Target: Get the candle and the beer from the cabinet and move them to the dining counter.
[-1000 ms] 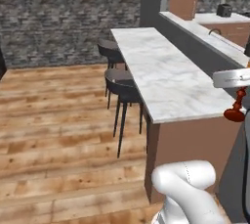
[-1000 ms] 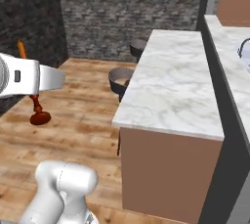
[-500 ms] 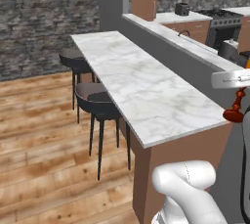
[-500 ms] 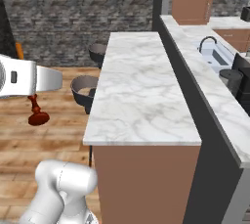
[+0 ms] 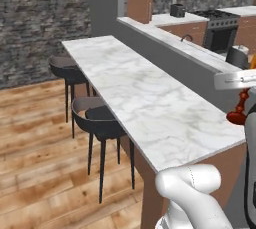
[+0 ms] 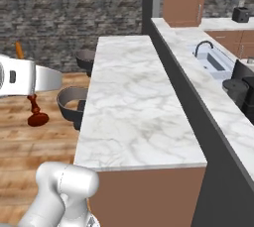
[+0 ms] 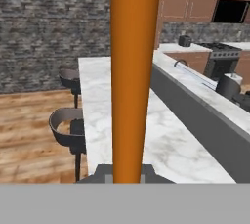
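The candle is gripped in the gripper, its orange taper standing upright between the two dark fingertips that press on it from either side low on the stem. In the right base view its dark red holder hangs below the white hand, off the near end of the dining counter on the stool side and clear of the marble top. Two black stools stand along that side of the dining counter. The grey raised back wall runs along the counter's far side. Beyond the wall lies a worktop with a sink.
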Robot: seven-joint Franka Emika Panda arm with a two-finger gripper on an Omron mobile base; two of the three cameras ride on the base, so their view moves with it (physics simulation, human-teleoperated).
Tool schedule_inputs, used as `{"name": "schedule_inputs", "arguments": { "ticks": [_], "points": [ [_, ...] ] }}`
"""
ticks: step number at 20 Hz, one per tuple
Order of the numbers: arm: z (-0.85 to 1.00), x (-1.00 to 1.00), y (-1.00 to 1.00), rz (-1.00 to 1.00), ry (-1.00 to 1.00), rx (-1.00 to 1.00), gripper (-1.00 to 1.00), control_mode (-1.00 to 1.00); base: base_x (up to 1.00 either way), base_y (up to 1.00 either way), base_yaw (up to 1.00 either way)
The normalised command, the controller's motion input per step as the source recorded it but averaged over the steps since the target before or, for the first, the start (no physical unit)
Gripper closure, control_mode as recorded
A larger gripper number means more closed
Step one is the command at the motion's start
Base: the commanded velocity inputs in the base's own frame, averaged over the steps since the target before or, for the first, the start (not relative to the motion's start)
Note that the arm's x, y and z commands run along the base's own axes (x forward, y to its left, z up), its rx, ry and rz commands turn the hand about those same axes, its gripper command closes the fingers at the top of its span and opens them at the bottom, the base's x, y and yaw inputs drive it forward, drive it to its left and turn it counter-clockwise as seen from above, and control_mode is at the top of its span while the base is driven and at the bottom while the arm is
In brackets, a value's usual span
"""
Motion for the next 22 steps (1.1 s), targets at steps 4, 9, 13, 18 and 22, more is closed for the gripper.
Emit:
{"name": "schedule_inputs", "arguments": {
  "ticks": [4,9,13,18,22],
  "points": [
    [0.0,0.0,0.0,0.0,0.0,0.0,1.0,1.0,0.64,0.07,-0.13],
    [-0.26,0.77,0.14,-0.03,0.0,0.0,1.0,-1.0,0.0,0.0,0.0],
    [-0.35,0.92,0.01,0.0,0.0,0.0,1.0,-1.0,0.0,0.0,0.0],
    [-0.3,0.98,0.0,0.03,0.01,0.02,1.0,-1.0,0.0,0.0,0.0],
    [-0.27,0.8,-0.12,0.1,0.05,0.03,1.0,-1.0,0.0,0.0,0.0]
  ]
}}
